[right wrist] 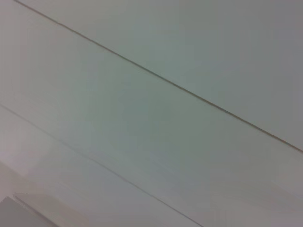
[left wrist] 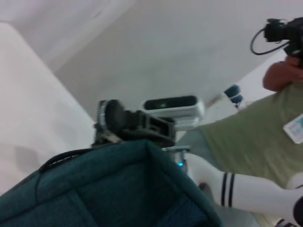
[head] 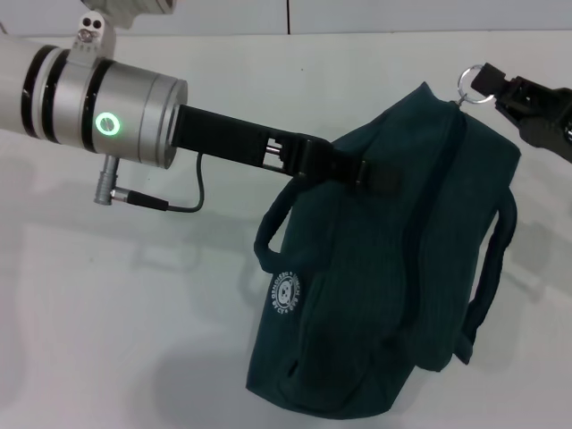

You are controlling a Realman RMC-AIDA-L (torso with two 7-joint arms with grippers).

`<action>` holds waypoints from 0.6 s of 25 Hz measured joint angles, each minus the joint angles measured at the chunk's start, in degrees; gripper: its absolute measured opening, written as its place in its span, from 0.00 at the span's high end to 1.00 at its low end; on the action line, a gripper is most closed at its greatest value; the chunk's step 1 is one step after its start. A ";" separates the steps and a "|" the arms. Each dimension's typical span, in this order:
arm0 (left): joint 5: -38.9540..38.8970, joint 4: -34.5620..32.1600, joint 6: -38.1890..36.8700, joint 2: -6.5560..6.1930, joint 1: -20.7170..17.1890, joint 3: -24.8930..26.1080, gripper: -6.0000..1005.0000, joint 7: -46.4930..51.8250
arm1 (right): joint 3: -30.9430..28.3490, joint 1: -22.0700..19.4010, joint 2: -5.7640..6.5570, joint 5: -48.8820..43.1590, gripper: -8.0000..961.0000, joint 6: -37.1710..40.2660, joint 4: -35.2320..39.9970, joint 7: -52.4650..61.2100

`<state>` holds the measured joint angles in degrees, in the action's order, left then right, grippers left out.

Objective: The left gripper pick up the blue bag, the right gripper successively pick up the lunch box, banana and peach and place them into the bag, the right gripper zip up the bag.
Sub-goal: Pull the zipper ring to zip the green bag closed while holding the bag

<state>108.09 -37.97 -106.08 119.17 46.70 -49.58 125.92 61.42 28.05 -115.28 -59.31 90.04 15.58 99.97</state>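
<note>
Above the white table (head: 134, 313), left gripper (head: 375, 174) apparently clamps the blue bag (head: 384, 268) while right gripper (head: 487, 85) pinches its ring pull (head: 469, 85).

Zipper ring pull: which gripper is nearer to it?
Right. The right gripper pinches the ring pull at the blue bag's top corner; the left gripper grips mid-bag.

- We can spot a small round white logo (head: 286, 296) on the side of the blue bag (head: 375, 268) in the head view; it's got lettering running round the ring, but we can't make out the words.
- There's a pale badge (left wrist: 297, 127) on a green shirt (left wrist: 251, 142) in the left wrist view; nothing readable on it.
- Otherwise, no text we can read anywhere.
</note>
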 joint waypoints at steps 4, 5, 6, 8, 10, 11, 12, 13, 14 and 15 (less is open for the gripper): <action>-0.30 -0.14 -0.52 0.05 -0.03 -0.12 0.95 -0.56 | 0.09 -0.20 -0.01 -0.18 0.97 -0.67 -0.42 1.04; -0.31 -0.15 -0.54 0.05 -0.03 -0.23 0.95 -0.72 | 0.10 -0.24 -0.01 -0.22 0.97 -0.85 -0.58 1.15; -0.33 -0.16 -0.65 0.03 -0.03 -0.43 0.95 -0.86 | 0.10 -0.28 -0.01 -0.24 0.97 -0.98 -0.66 1.17; -0.56 -0.17 -0.98 -0.02 -0.03 -0.75 0.95 -1.01 | 0.11 -0.40 -0.02 -0.26 0.97 -1.50 -0.74 1.27; -0.90 -0.20 -1.43 -0.03 -0.06 -0.79 0.95 -1.11 | 0.11 -0.51 -0.03 -0.28 0.97 -2.00 -0.95 1.38; -1.16 -0.23 -1.64 -0.06 -0.12 -0.80 0.95 -1.28 | 0.11 -0.53 -0.02 -0.30 0.97 -2.25 -1.18 1.40; -1.28 -0.25 -1.80 -0.08 -0.22 -0.81 0.95 -1.50 | 0.11 -0.55 0.00 -0.31 0.97 -2.55 -1.39 1.41; -1.32 -0.26 -1.91 -0.13 -0.32 -0.81 0.95 -1.68 | 0.11 -0.57 0.04 -0.32 0.97 -2.83 -1.59 1.42; -1.33 -0.27 -2.01 -0.18 -0.44 -0.82 0.95 -1.83 | 0.12 -0.63 0.08 -0.34 0.97 -3.22 -1.66 1.43; -1.33 -0.27 -2.13 -0.22 -0.55 -0.82 0.95 -1.94 | 0.12 -0.71 0.10 -0.35 0.97 -3.57 -1.70 1.43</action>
<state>106.75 -38.25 -108.21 118.94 46.15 -50.40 123.98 61.53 27.34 -115.19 -59.66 86.46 13.88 101.41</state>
